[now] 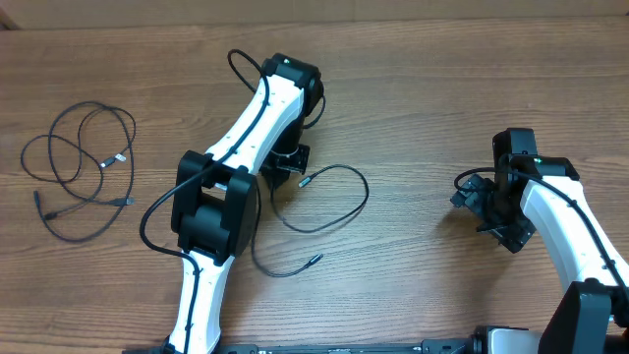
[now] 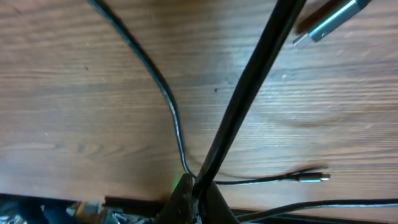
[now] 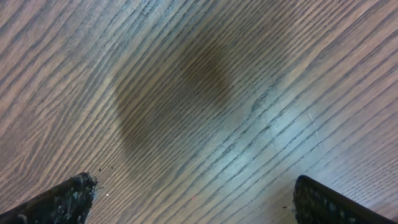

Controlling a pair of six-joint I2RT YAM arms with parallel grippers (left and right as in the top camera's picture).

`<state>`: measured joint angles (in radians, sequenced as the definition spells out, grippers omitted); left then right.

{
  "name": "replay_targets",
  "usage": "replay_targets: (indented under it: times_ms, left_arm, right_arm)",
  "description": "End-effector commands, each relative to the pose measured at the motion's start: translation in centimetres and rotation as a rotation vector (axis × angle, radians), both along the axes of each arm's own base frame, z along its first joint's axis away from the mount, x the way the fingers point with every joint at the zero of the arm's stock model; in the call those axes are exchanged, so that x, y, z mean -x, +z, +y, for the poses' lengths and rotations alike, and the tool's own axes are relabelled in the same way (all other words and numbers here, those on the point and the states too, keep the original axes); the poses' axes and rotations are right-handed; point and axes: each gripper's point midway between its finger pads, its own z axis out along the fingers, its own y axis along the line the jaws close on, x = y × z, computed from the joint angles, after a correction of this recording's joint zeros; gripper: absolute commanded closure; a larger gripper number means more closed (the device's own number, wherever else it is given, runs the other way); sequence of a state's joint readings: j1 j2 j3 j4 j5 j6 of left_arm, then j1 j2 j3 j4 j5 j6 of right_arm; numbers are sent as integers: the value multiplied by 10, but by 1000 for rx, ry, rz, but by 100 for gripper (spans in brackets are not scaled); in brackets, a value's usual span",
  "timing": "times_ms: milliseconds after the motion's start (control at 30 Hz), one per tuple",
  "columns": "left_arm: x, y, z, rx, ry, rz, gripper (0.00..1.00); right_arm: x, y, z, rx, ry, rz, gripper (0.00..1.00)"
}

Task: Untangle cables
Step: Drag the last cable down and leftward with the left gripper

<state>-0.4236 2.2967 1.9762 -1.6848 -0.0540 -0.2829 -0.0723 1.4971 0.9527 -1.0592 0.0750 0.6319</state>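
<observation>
One black cable (image 1: pixel 344 211) lies as a loose loop at the table's middle, with one plug (image 1: pixel 303 181) beside my left gripper (image 1: pixel 282 172) and the other plug (image 1: pixel 316 259) nearer the front. In the left wrist view my left gripper (image 2: pixel 196 190) is shut on this cable (image 2: pixel 249 81), which runs slack from the jaws. A thin stretch of the cable (image 2: pixel 165 93) lies on the wood, with plugs at the right (image 2: pixel 311 177) and top right (image 2: pixel 329 17). Further cables (image 1: pixel 84 167) lie in tangled loops at the far left. My right gripper (image 1: pixel 484 205) is open and empty over bare wood (image 3: pixel 199 112).
The left arm (image 1: pixel 246 128) stretches diagonally across the middle of the wooden table (image 1: pixel 423 88). Its own thicker black wire (image 1: pixel 157 211) bows out to the left. The right arm (image 1: pixel 560 211) stands at the right side.
</observation>
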Motion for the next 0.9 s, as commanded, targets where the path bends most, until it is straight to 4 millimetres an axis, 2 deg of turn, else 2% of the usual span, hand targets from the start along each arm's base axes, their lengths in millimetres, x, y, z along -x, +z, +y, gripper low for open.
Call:
replay_targets:
  times_ms: [0,200,333,500,733,867]
  left_arm:
    - [14,18,7,4,17,-13,95]
    - [38,29,18,11,25,-42,95]
    - [54,28,25,10,57,-70,96]
    - [87,10,38,-18,82,-19,95]
    - [132,-31,54,-62,111,87,95]
    - [154,-41,65,-103,125,140,96]
  right_arm:
    - [-2,2,-1,3,1,-9,0]
    - [-3,2,-2,3,1,-15,0]
    - [-3,2,-2,3,1,-16,0]
    - [-3,2,-1,3,1,-14,0]
    - [-3,2,-2,3,1,-15,0]
    - [-3,2,-2,4,1,-16,0]
